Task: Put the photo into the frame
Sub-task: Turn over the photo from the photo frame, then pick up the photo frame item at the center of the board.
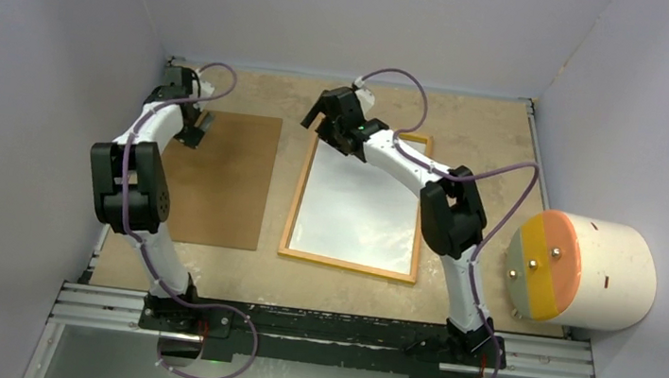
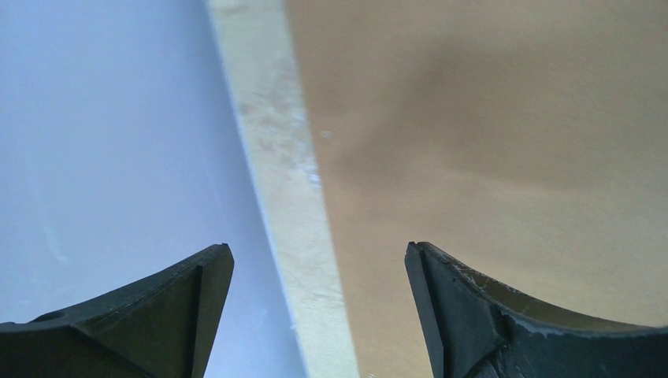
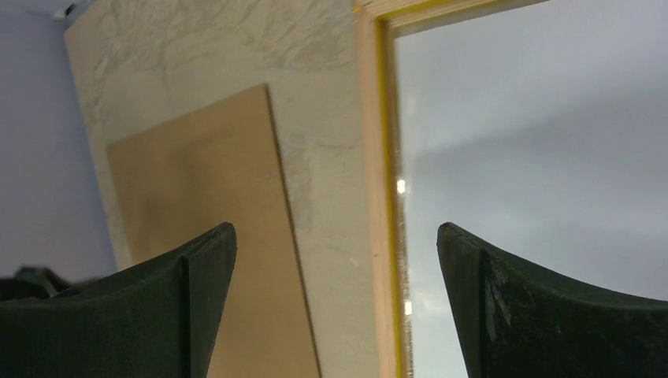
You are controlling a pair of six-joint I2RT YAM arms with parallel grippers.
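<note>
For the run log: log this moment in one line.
photo: white side up inside frame | left jaws: open | right jaws: open

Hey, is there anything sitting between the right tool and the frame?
Nothing visible. The right tool hangs open over the frame, at its far left edge; the backing board lies apart, to its left.

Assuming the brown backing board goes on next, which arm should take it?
Left, probably. The left gripper hangs open over the backing board at its far left edge, on that arm's side. The right gripper, open too, is over the frame at its far corner, apart from the board.
</note>
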